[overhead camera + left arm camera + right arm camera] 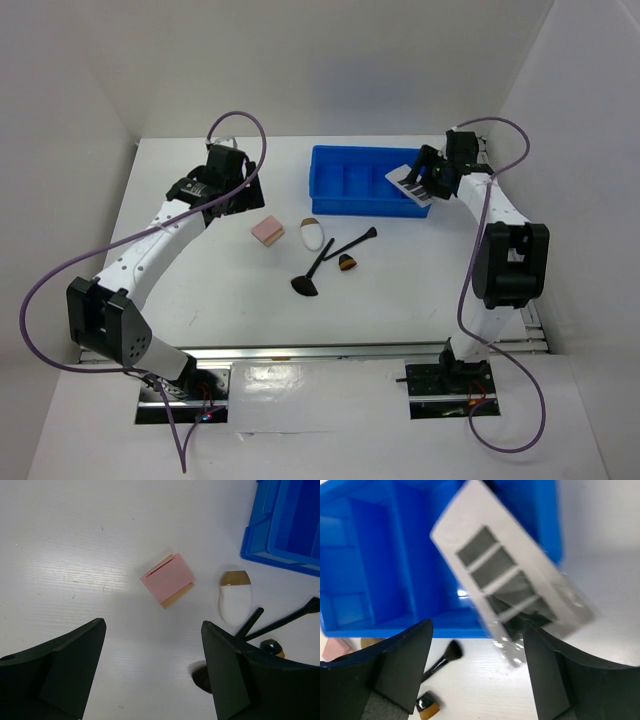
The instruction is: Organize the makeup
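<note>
The right arm's fingers [400,670] stand wide apart and grip nothing. Between and just above them, a flat pale plastic palette with dark rectangular pans [500,575] hangs tilted and blurred over the right end of a blue plastic divided bin [380,630]. It looks unsupported, so it could catch the bin's rim and tip out onto the desk [470,695]. The left arm's fingers [75,665] are also wide open and empty, above a pink square sponge [167,577].

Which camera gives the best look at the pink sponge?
The left wrist view: the pink sponge lies close and unobstructed, its tan layer showing. The top view shows it tiny; the right wrist view catches only a pink sliver at its edge.
</note>
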### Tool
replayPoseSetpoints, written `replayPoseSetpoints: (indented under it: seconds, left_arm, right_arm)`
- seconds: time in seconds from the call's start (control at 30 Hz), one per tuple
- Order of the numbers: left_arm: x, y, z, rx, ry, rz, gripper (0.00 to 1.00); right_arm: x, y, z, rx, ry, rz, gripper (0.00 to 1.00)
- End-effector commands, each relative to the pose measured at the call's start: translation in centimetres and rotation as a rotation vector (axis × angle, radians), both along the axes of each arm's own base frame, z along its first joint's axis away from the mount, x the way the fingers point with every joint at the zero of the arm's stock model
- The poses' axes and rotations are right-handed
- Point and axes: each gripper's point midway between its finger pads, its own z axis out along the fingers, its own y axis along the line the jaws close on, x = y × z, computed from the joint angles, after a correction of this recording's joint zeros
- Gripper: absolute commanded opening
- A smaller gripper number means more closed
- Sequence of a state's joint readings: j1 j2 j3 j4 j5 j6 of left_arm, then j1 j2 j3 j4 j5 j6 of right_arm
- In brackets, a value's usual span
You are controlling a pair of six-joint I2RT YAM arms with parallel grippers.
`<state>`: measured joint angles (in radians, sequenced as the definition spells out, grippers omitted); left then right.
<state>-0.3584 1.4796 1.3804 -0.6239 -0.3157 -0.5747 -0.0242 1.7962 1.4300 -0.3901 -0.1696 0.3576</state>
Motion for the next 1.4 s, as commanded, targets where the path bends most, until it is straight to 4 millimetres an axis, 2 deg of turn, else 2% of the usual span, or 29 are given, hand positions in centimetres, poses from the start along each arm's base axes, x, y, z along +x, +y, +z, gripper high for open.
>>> replayPoseSetpoints:
  seconds: [0.0,0.13,0.17,0.3,0.37,0.43,0.67,1.0,1.1,1.3,1.37]
  left_arm:
    - [1.0,-0.6,1.5,-0.01,-0.042,-0.024,0.91]
    - [1.0,-0.6,1.5,-0.01,-0.041,-0.024,0.91]
    - [1.0,-0.6,1.5,-0.01,-0.041,-0.024,0.91]
    - [1.0,-0.7,1.1,-0.013,-0.031,-0.031,0.91]
    - [1.0,-0.7,1.1,-0.013,-0.031,-0.031,0.91]
    - [1.0,-0.7,1.1,-0.013,-0.031,-0.031,0.91]
    - [1.1,-0.9,0.7,-0.016,-0.02,-0.037,0.91]
    - [1.2,-1.0,0.0,-0.01,-0.002,-0.037,0.91]
    - [1.4,-1.1,0.4,-0.013,-0.011,-0.037,0.91]
    - [1.2,-1.0,0.2,-0.01,-0.002,-0.037,0.91]
    - [1.2,-1.0,0.2,-0.01,-0.002,-0.037,0.91]
  right_arm:
    - [-0.6,-2.9,2.8,0.006,-0.072,-0.103,0.8]
    - [-1.0,-4.9,2.8,0.019,-0.089,-0.151,0.89]
    - [-1.1,-5.9,2.9,0.017,-0.098,-0.172,0.89]
    - [-1.1,-7.4,2.7,0.082,-0.123,-0.193,0.88]
    - [-1.1,-8.0,2.0,0.12,-0.125,-0.195,0.86]
    - [-0.7,-7.6,1.6,0.162,-0.135,-0.168,0.82]
    - [0.4,-8.1,0.5,0.259,-0.147,-0.152,0.8]
    - [1.4,-7.8,-1.8,0.296,-0.116,-0.134,0.64]
    - [1.5,-7.5,-2.5,0.31,-0.106,-0.121,0.56]
    - [1.8,-7.5,-2.1,0.311,-0.127,-0.11,0.39]
    - [1.8,-7.5,-2.1,0.311,-0.127,-0.11,0.3]
